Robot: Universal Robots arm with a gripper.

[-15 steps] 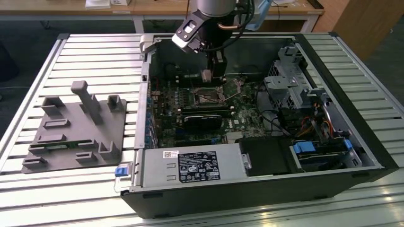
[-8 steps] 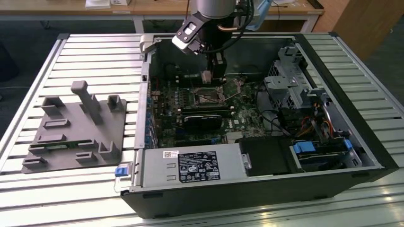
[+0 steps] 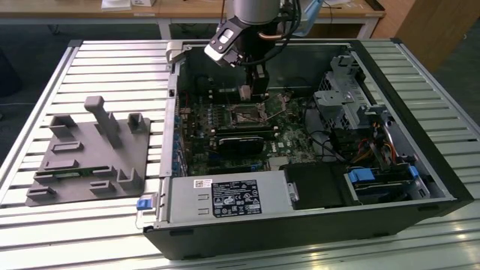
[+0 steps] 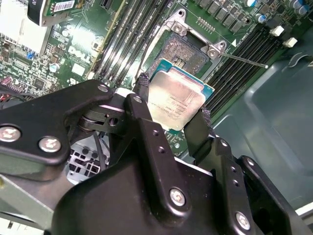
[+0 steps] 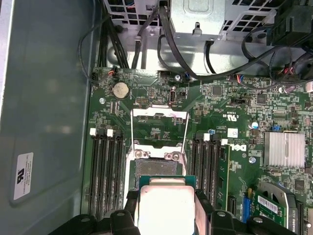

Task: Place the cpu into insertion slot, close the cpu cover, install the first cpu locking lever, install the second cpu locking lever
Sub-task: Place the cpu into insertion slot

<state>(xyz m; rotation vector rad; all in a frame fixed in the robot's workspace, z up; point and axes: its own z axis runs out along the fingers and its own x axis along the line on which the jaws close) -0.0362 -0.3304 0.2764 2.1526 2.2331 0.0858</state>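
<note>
Gripper (image 4: 173, 102) clamped on cpu (image 5: 165, 208) by two opp. edges; chip held above board, near insertion slot (image 5: 159, 169), not seated; cpu cover (image 5: 160, 112) stood open beside slot. Risk: tilt or misregistration could bend socket pins; edge pinch might slip. Count: 1 cpu, 1 slot, 1 cover.

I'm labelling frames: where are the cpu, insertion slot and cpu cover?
cpu (image 4: 176, 100): second wrist view, centre of its metal top.
insertion slot (image 4: 183, 49): second wrist view, its dark centre.
cpu cover (image 5: 160, 112): first wrist view, silver end bar of the frame.
</note>
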